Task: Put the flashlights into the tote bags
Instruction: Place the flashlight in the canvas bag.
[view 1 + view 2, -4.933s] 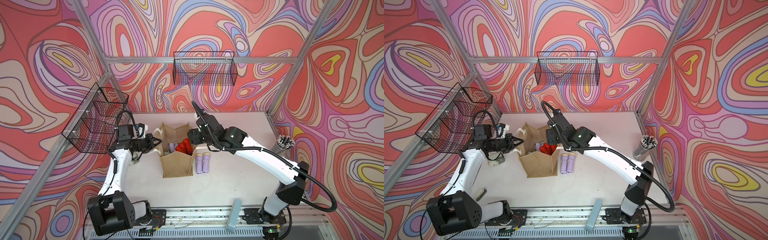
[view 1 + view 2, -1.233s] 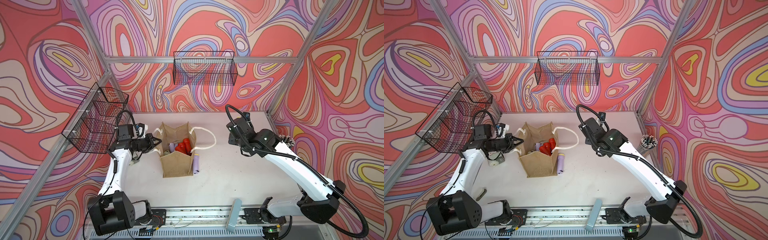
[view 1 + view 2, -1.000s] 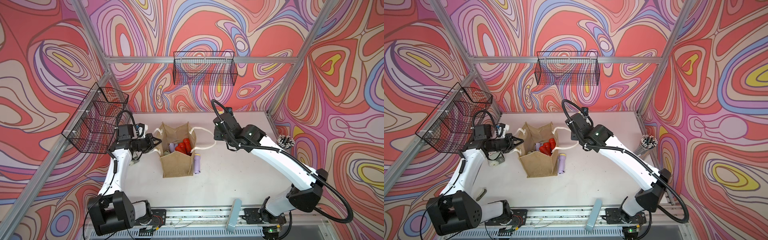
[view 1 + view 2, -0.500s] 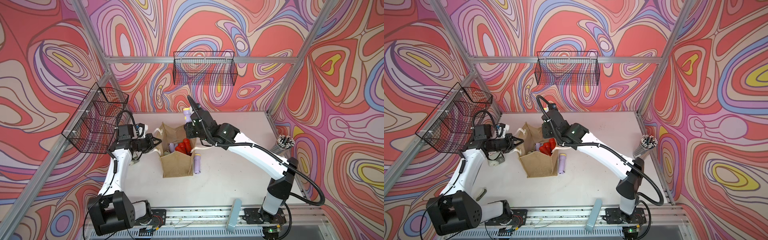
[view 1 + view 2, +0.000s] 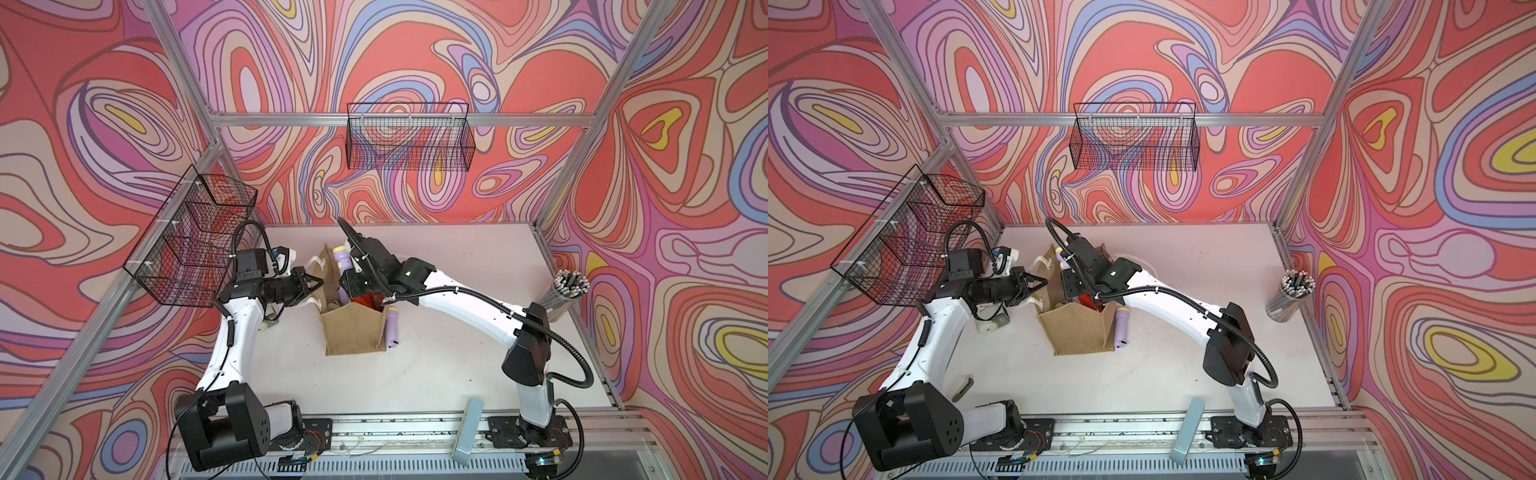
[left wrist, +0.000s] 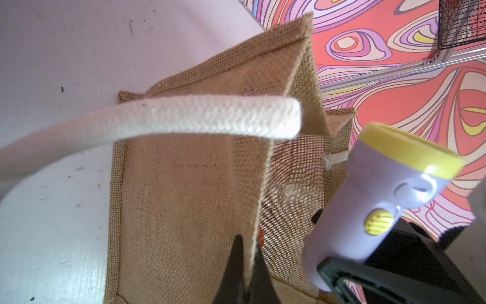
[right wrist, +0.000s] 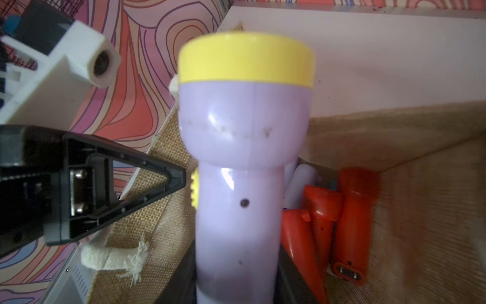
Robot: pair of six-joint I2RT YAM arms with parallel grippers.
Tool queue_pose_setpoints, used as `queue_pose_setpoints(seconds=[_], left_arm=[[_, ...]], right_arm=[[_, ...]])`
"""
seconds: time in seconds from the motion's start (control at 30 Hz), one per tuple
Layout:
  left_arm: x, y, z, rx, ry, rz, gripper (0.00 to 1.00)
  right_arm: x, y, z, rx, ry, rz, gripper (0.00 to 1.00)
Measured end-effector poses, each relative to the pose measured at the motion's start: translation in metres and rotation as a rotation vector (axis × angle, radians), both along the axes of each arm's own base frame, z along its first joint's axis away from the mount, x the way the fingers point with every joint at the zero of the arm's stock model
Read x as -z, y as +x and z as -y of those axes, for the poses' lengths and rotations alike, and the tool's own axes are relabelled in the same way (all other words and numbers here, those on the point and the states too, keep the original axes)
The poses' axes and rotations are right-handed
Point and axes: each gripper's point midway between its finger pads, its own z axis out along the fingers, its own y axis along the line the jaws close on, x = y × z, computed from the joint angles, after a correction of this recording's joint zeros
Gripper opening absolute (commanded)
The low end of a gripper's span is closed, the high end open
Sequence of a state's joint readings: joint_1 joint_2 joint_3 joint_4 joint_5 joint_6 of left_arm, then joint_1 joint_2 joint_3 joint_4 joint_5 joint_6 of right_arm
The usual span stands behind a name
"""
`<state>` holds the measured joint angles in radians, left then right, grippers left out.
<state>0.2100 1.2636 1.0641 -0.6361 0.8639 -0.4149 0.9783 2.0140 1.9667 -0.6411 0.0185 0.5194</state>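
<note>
Tote bag [image 5: 353,332]: upright mid-table [image 5: 457,332], mouth open, left wall pinched as before by the clenched fingers of the left gripper [image 5: 319,285].

Right gripper [image 5: 348,272]: fingers grasping a lilac flashlight [image 5: 341,258], yellow head up. It is now over the bag's far-left mouth, lower than half a second ago.

Red flashlights [image 7: 342,210]: inside the bag.

Second lilac flashlight [image 5: 392,330]: on the table against the bag's right wall, where two lay earlier.

White scuffed tabletop [image 5: 457,257]. Swirl-print walls [image 5: 415,50] on 3 sides, red/lilac/blue. Aluminium frame [image 5: 291,119]. Black wire basket [image 5: 409,137] on back rail, second basket [image 5: 191,241] on side rail.
</note>
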Motion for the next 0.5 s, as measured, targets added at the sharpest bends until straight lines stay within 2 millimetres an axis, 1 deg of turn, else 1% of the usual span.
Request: queue_pose_setpoints(seconds=[0.2,0.5], left_arm=[[0.000,0.000,0.000,0.000,0.000,-0.001,0.00],[0.000,0.000,0.000,0.001,-0.002,-0.002,0.00]], right_arm=[[0.027,-0.012,-0.019,-0.051,0.000,-0.071,0.16],[0.048,-0.014,-0.027,-0.050,0.004,-0.141,0.16]])
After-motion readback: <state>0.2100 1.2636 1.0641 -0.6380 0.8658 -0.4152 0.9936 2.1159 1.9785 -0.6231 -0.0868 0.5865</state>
